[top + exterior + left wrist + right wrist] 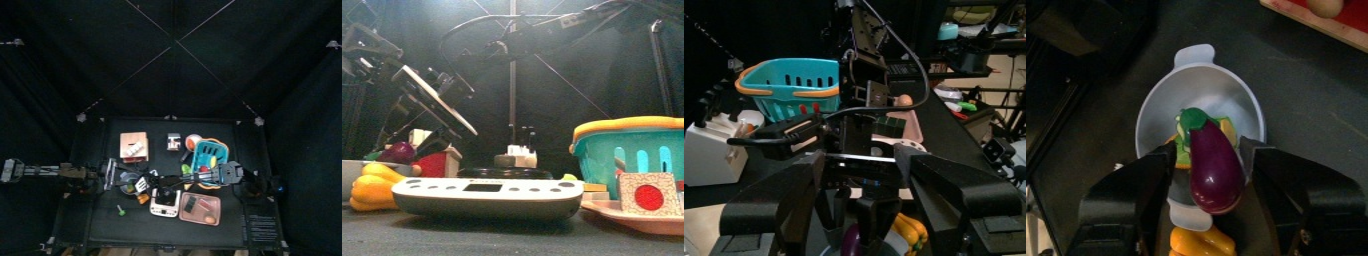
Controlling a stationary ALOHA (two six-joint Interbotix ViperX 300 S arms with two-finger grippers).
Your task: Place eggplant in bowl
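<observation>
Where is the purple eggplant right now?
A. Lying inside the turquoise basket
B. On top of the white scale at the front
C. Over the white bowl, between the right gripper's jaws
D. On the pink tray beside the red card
C: the right wrist view shows the eggplant between the right gripper's jaws, directly over the white bowl.

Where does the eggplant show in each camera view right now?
Top: lost among the arms, cannot pick it out.
Front: eggplant at left, above the yellow vegetable.
Left wrist: purple patch beside the yellow vegetable.
Right wrist: lying over the white bowl.
Landmark: the yellow vegetable, next to it in those three.
</observation>
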